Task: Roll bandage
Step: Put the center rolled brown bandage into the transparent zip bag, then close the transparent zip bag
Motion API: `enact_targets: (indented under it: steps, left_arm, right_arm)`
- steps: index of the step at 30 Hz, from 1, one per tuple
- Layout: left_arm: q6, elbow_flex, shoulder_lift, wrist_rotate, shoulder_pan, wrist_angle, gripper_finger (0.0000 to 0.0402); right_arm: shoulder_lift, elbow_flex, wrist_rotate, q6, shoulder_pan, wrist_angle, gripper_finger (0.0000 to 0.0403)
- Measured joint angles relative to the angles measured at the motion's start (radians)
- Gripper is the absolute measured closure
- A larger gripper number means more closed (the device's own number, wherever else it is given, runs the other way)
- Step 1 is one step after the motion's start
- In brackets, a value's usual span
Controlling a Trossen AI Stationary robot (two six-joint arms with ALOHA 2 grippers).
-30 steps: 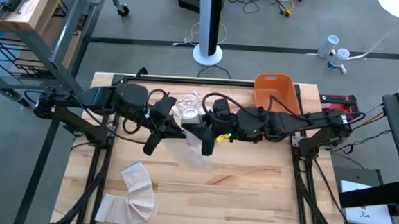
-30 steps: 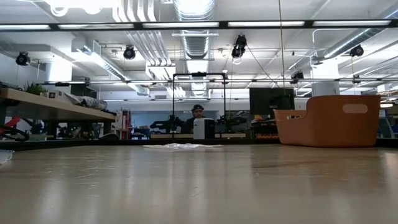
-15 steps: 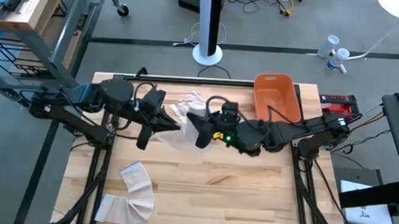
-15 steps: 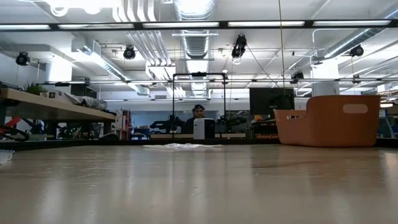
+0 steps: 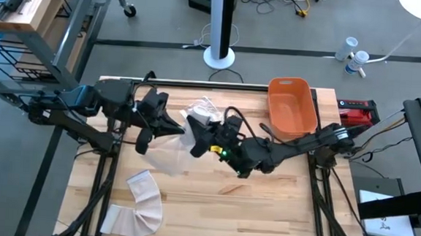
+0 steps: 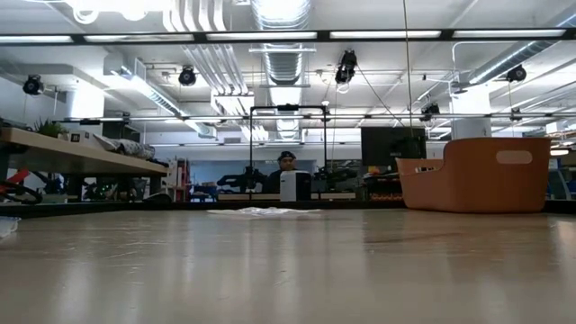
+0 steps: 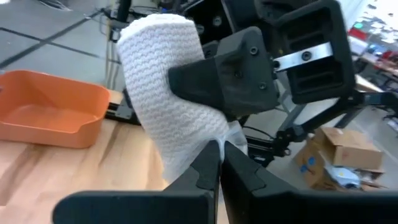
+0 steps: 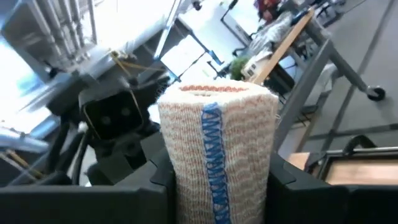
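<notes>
Right gripper (image 8: 217,186) is clamped on the bandage roll (image 8: 217,143), held above the far middle of the surface (image 5: 263,209). Left gripper (image 7: 219,163) is pinched on its loose tail (image 5: 166,155). Recommend keeping the tail taut and edges aligned while winding.

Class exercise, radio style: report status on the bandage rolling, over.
Right gripper clamps bandage roll above table centre. Left gripper shut on its loose tail. Nothing in the way.
</notes>
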Motion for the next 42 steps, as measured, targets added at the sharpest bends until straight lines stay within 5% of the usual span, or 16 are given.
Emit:
enact_targets:
  steps: [4,18,28,42]
  left_arm:
    - [0.022,-0.001,-0.015,-0.04,0.0,-0.014,0.0401]
    - [0.142,-0.003,-0.068,-0.09,0.0,0.093,0.0401]
    - [0.212,-0.003,-0.056,-0.076,0.0,0.208,0.0401]
    - [0.293,-0.003,-0.063,-0.095,0.001,0.364,0.0401]
  right_arm:
    - [0.005,0.0,0.021,-0.073,0.008,0.064,0.0287]
    - [0.005,0.002,-0.198,-0.276,0.008,0.143,0.0276]
    - [-0.022,0.002,-0.277,-0.319,0.005,0.123,0.0199]
    - [-0.235,0.002,-0.44,-0.255,-0.021,-0.407,0.0094]
